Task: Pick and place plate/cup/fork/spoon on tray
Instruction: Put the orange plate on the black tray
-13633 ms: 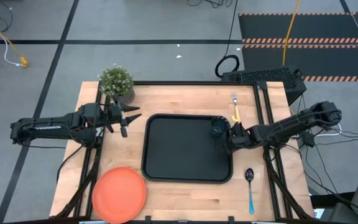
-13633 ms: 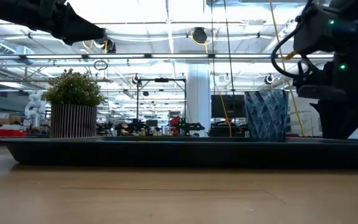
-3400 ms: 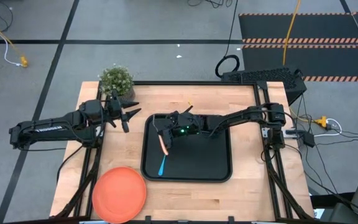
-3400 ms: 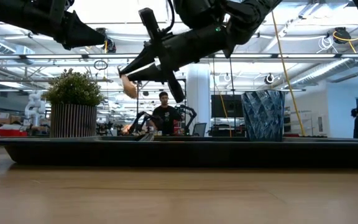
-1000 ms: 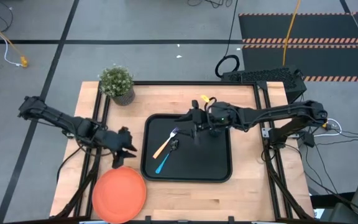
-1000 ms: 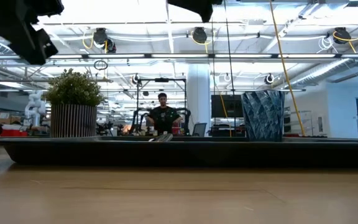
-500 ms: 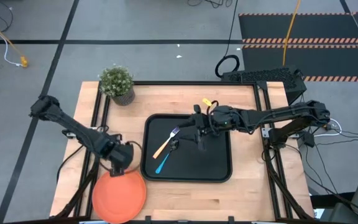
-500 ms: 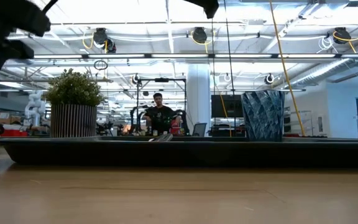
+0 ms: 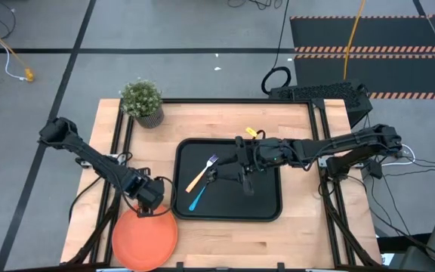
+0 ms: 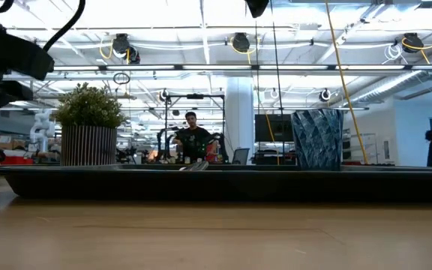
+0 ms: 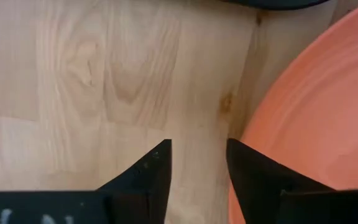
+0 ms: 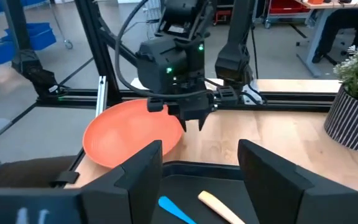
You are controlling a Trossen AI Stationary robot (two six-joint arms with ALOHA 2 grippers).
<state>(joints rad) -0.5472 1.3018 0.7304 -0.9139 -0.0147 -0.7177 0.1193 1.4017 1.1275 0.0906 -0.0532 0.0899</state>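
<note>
The orange plate lies flat on the wood at the table's near left. My left gripper points down at the plate's far rim, open; one finger is over the rim, the other over bare wood. The fork and the spoon lie on the black tray. My right gripper hovers open over the tray's middle. The cup stands on the tray; in the high view the right arm hides it.
A potted plant stands at the table's far left corner. Bare wood lies between the plate and the tray's left rim. People stand in the room behind the table.
My left gripper has gone from beside the tray's left rim toward the table's near edge and down, tipping until it points down over the plate's far rim. My right gripper has risen and moved left above the tray.
</note>
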